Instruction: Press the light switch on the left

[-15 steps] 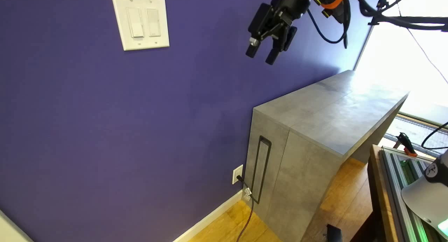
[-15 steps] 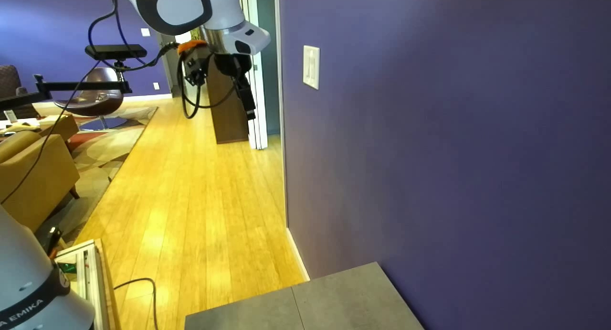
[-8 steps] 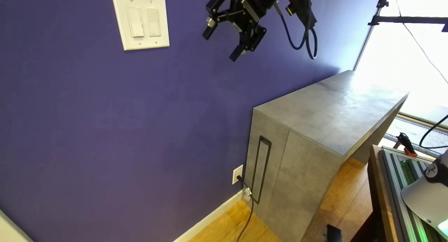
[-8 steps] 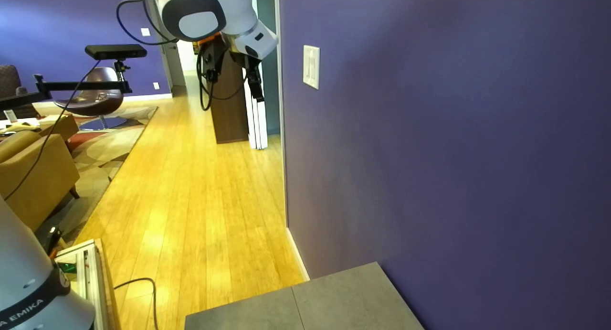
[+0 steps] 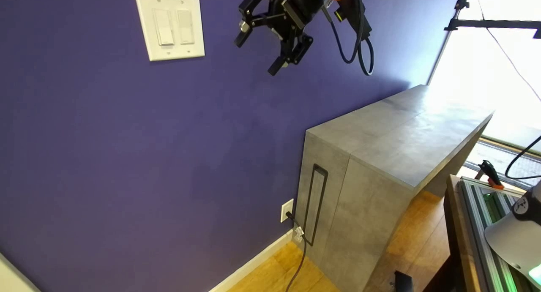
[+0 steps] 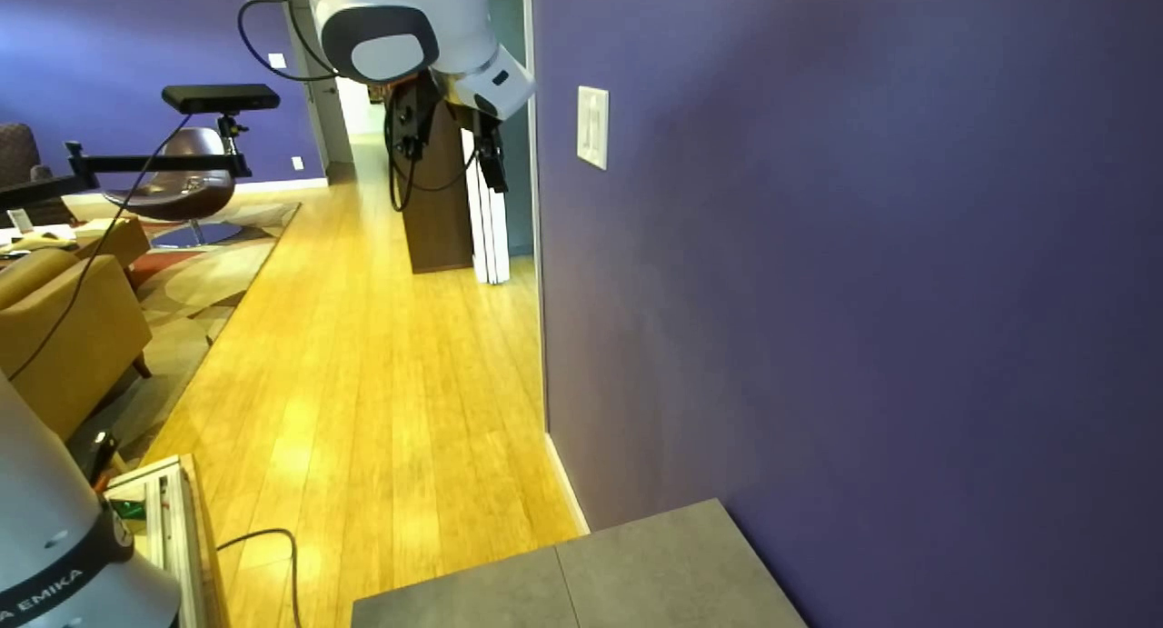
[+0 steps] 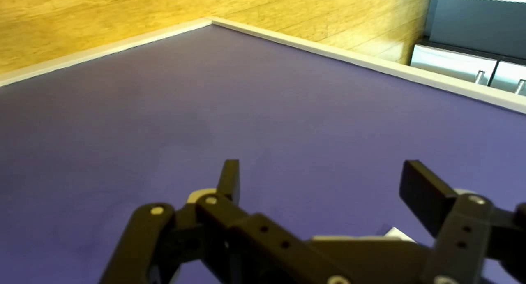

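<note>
A purple-blue wall (image 5: 139, 165) fills the left and centre of the frame in an exterior view, with a grey desk (image 5: 401, 127) at right. The wall plate (image 5: 178, 52) is located at upper left; the light switch (image 5: 164, 27) is its left-hand paddle, beside a twin paddle (image 5: 186, 27). The gripper (image 5: 259, 53) is positioned at upper centre, apart from the wall plate. Relative to one second earlier it is displaced leftward, towards the light switch; over the last half second only a slight shift is shown. Both paddles appear unaltered.

In an exterior view, the arm (image 6: 463, 28) at upper left of centre is displaced rightward, towards the wall plate; no contact is shown.

In the wrist view, the fingers (image 7: 230, 181) are spread wide at the bottom of the frame, with wall between them and nothing held. A white corner (image 7: 398, 234) at lower right is possibly the wall plate; the light switch cannot be identified.

The approach is judged to be under way and the press not yet performed. Further travel towards the wall plate is probably required; if the wide spread is kept, the twin paddle could be struck.
</note>
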`<state>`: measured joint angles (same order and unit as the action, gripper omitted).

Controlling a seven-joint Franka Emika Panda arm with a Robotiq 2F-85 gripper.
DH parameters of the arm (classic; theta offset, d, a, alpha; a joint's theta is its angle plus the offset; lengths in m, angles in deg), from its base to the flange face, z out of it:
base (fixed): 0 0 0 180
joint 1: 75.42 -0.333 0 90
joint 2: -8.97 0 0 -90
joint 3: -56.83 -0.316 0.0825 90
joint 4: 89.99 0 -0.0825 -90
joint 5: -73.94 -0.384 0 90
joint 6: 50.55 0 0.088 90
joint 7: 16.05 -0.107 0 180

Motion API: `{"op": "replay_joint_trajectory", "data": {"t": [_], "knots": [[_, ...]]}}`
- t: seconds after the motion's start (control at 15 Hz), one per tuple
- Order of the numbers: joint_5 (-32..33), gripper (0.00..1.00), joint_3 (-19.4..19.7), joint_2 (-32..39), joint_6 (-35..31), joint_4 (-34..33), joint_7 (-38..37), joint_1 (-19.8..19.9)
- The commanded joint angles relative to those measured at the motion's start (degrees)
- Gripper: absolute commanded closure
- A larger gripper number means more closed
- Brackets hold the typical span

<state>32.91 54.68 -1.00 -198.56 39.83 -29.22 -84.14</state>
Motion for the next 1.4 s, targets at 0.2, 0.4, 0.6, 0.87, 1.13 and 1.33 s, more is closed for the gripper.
{"op": "replay_joint_trajectory", "data": {"t": [0.2, 0.4, 0.6, 0.87, 1.13, 1.33], "knots": [[-14.97, 0.00, -0.40, 6.24, -5.51, -7.68, 0.99, 0.13], [-23.14, 0.26, -0.02, 10.28, -7.22, -12.23, 4.58, -1.10], [-32.23, 0.47, -0.53, 14.07, -7.57, -16.62, 9.87, -1.22], [-41.73, 0.76, -0.72, 17.55, -7.74, -20.81, 17.04, -0.62], [-48.76, 0.99, -0.66, 19.62, -7.51, -23.14, 23.10, -0.29], [-53.46, 1.00, -0.53, 20.88, -8.04, -24.43, 28.44, -0.20]]}}
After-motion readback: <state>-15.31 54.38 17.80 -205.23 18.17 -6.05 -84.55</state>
